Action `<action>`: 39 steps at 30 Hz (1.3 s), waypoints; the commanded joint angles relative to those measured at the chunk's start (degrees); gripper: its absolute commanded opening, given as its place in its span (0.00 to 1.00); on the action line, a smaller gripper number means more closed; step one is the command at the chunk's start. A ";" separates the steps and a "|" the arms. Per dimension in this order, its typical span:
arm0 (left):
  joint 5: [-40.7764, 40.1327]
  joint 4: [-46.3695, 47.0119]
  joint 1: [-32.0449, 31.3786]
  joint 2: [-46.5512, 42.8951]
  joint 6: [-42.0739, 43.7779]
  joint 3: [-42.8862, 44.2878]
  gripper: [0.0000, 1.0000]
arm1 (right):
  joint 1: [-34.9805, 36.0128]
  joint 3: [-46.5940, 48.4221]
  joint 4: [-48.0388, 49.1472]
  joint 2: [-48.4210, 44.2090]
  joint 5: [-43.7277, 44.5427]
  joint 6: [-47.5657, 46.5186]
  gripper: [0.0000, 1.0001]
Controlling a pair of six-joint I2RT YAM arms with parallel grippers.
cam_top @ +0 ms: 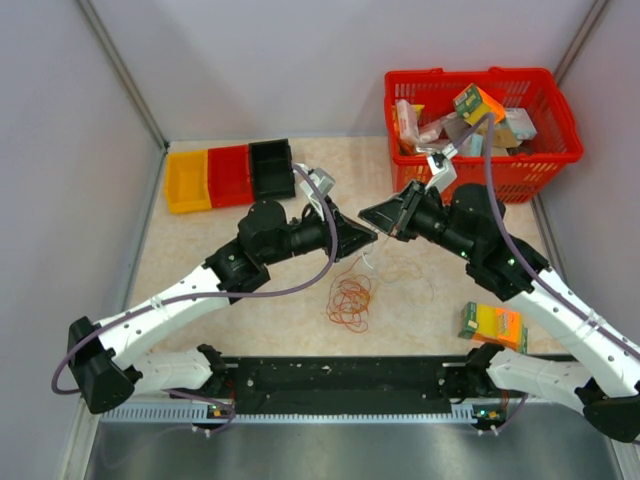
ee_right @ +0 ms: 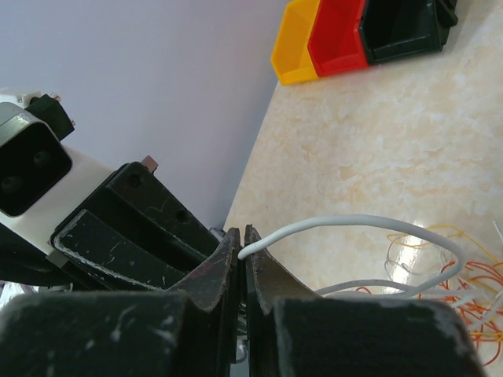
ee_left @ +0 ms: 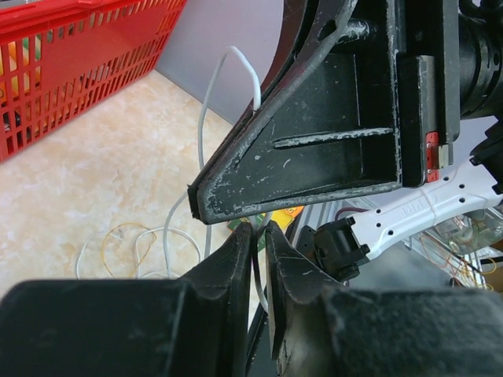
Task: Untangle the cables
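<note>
The right gripper point(ee_right: 242, 232), scuffed matte black, has its jaws pressed together, pinching a smooth white cable point(ee_right: 354, 222) that arcs out toward three o'clock. The left gripper point(ee_left: 258, 229), facing it closely, shows a narrow slit between its jaws; whether it touches cable is unclear. Thin orange loops point(cam_top: 350, 302) lie at six o'clock on the marbled beige table point(cam_top: 440, 300).

Your left arm point(cam_top: 170, 305): extended from the table's near edge toward its middle. Your left gripper point(cam_top: 373, 237): jaws a sliver apart. Your right arm point(cam_top: 560, 300): extended inward likewise. Your right gripper point(cam_top: 364, 214): jaws pinched together on a white cable point(ee_right: 338, 224), tips just beside the left's.
</note>
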 commanded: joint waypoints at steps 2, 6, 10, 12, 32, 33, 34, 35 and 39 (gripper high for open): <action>-0.72 0.90 -0.15 -0.73 1.37 2.28 0.08 | -0.25 -0.61 3.74 0.37 -1.60 0.07 0.01; -6.51 -2.35 -0.15 -2.58 3.48 2.98 0.00 | -0.16 -1.75 3.57 -1.11 -2.22 -5.37 0.45; -18.10 -5.25 -0.15 -5.30 2.44 3.15 0.00 | -0.25 -6.74 -1.87 -7.60 4.00 -15.12 0.75; -21.98 -6.31 -0.15 -6.53 0.85 3.33 0.00 | -0.25 -12.88 -1.97 -12.43 5.95 -19.17 0.79; -24.81 -11.50 -0.15 -8.47 -5.48 9.04 0.00 | 13.81 -35.40 46.26 7.31 12.10 -19.90 0.43; -24.63 -11.33 -0.15 -8.56 -5.05 9.22 0.00 | 13.73 -36.64 48.37 7.67 13.15 -18.93 0.19; -24.98 -11.33 -0.15 -8.73 -4.26 9.57 0.00 | 13.73 -37.87 49.44 7.67 13.86 -17.79 0.02; -25.50 -11.59 -0.15 -8.82 -3.73 9.83 0.00 | 13.81 -39.27 51.36 7.67 14.04 -17.26 0.00; -27.44 -12.38 -0.15 -9.52 -0.23 11.15 0.00 | 13.73 -43.85 54.39 7.06 16.49 -14.80 0.00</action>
